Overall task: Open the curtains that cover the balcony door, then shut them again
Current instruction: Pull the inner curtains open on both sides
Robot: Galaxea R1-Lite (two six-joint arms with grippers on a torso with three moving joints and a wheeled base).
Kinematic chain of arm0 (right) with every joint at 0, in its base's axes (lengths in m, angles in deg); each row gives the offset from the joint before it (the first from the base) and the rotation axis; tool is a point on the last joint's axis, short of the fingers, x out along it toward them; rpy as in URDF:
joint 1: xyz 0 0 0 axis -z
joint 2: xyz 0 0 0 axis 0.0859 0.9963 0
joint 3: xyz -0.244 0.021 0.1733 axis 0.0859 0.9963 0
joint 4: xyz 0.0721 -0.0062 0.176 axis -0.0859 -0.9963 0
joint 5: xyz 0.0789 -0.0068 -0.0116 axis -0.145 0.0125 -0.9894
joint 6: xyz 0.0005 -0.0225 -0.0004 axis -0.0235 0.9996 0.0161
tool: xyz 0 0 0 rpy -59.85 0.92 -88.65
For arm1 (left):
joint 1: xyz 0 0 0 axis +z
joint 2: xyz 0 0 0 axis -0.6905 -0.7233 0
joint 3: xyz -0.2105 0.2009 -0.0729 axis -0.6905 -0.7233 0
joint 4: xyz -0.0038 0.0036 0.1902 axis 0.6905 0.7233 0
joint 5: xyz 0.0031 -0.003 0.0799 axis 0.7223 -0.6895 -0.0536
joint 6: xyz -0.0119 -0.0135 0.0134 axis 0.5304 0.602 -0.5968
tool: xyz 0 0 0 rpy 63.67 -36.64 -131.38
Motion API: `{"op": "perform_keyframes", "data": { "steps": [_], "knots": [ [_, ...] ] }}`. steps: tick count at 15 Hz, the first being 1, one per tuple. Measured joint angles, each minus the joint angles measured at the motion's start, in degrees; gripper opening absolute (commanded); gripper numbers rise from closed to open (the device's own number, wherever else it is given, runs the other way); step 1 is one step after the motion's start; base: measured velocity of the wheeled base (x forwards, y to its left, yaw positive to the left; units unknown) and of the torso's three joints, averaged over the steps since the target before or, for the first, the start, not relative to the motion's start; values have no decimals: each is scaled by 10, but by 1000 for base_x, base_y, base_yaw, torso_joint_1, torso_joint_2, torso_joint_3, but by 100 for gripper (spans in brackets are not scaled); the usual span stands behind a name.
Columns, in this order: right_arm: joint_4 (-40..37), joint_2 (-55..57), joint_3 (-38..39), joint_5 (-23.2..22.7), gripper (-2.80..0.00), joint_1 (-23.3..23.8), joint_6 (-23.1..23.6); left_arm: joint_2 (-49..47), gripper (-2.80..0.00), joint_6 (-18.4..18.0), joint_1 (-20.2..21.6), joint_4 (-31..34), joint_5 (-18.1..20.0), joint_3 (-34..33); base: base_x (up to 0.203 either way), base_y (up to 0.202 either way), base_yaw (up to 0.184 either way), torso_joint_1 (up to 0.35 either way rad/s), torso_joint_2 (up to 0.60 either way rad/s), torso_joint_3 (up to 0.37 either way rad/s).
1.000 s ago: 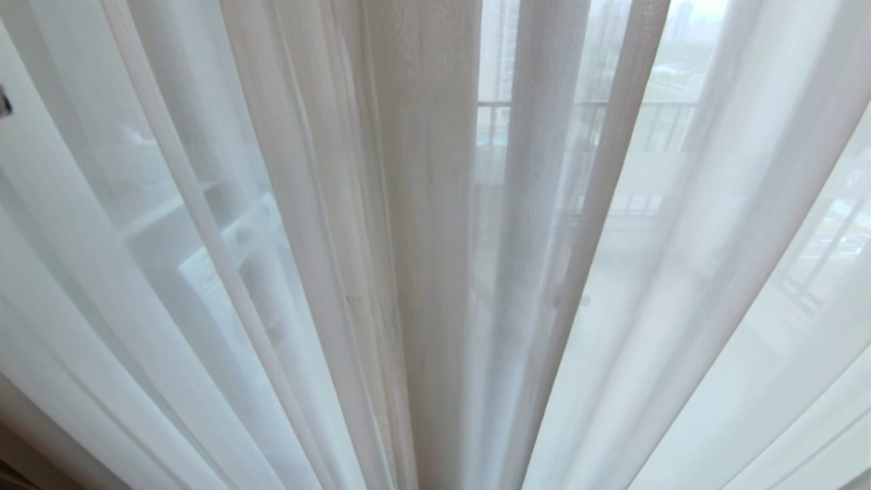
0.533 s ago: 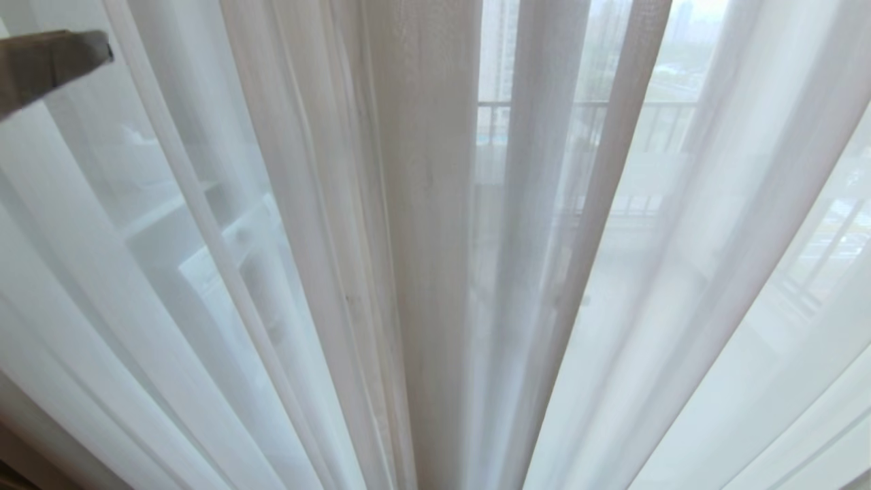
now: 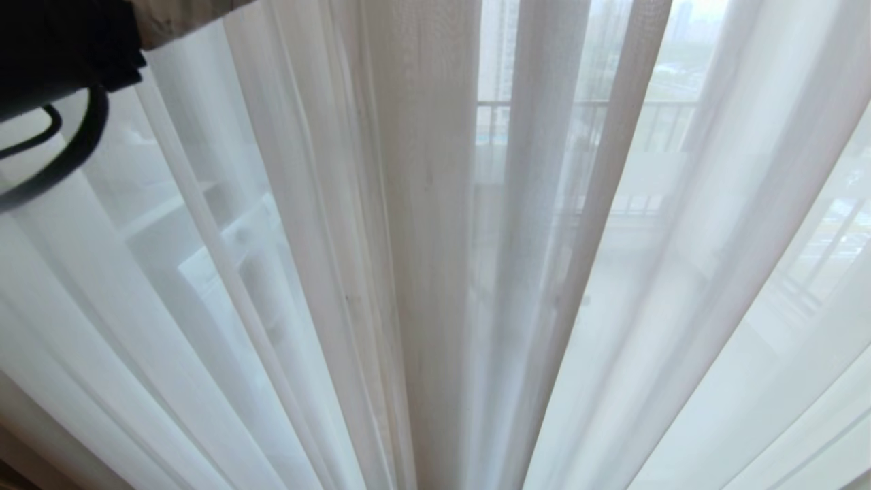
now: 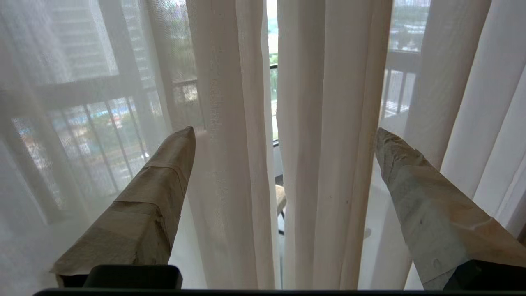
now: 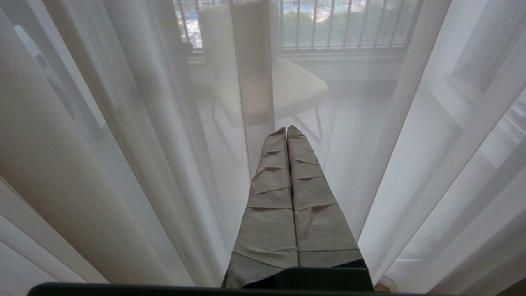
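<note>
White sheer curtains (image 4: 320, 123) hang between my left gripper (image 4: 283, 135) w/ jaws wide, center frame; I'd ease fwd, pinch both pleats; right gripper (image 5: 287, 131) shut.

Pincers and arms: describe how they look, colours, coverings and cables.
The left pincer has two long tapered fingers wrapped in beige-grey tape, on a black base. In the head view the left arm is black, with black cables looping below. The right pincer has the same layered tape wrapping.
</note>
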State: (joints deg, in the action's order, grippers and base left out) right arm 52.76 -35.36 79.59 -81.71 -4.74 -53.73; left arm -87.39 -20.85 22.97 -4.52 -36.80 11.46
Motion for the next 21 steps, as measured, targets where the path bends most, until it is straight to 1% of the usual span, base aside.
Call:
{"op": "perform_keyframes", "data": {
  "steps": [2,5,9,14,15,21],
  "knots": [
    [0,0,0,0,-280,0,0,-36,0,-1,1,-32,-16,19,0,0,0,0,0,0],
    [0,0,0,0,-280,0,0,-79,0,-2,3,-43,-30,47,0,0,0,0,0,0],
    [0,0,0,0,-280,0,0,-117,0,-17,13,-44,-32,77,0,0,0,0,0,0],
    [0,0,0,0,-280,0,0,-146,0,-22,21,-44,-32,109,0,0,0,0,0,0],
    [0,0,0,0,-280,0,0,-150,-280,-22,22,-44,-32,113,0,0,0,0,0,0],
    [0,0,0,0,-280,0,0,-160,-280,-23,22,-44,-31,120,0,0,0,0,0,0]
  ]
}}
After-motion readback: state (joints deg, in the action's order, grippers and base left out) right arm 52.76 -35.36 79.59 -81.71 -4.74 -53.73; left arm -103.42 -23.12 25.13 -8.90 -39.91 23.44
